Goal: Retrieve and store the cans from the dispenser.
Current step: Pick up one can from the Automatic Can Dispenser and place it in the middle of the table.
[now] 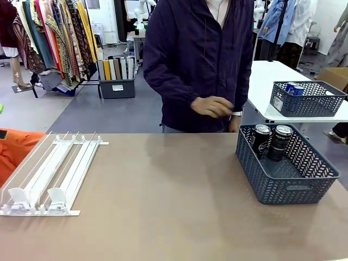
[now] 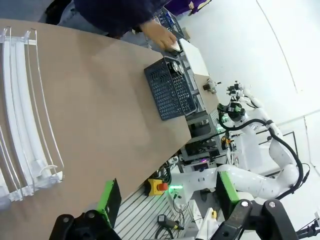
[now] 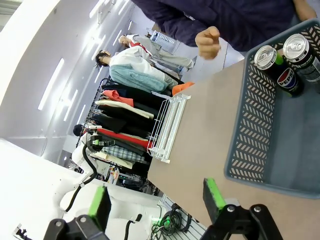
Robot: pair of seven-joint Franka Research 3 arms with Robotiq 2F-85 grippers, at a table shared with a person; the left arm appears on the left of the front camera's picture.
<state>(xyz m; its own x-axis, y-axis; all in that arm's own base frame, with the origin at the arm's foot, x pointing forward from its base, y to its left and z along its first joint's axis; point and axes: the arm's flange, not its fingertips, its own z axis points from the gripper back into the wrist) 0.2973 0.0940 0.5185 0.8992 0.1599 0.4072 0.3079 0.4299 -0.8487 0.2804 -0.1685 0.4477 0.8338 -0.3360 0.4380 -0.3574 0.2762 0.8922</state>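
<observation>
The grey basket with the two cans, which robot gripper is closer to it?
Right. The right gripper hangs open just off the basket's near wall, by the table edge. The left gripper hangs open at the dispenser end, across the table from it.

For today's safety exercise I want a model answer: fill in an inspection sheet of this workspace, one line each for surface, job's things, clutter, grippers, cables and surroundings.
Surface: brown table, bare in the middle.
Job's things: dispenser at the robot's left, rails hold no cans; two dark cans stand upright in the far corner of the grey basket at the right.
Clutter: orange cloth beside the dispenser.
Grippers: left gripper open, off the table's edge; right gripper open, near the basket; both hold nothing.
Cables: loose cables below the table edge.
Surroundings: person's hand across the table; second basket on a white table; clothes racks behind.
</observation>
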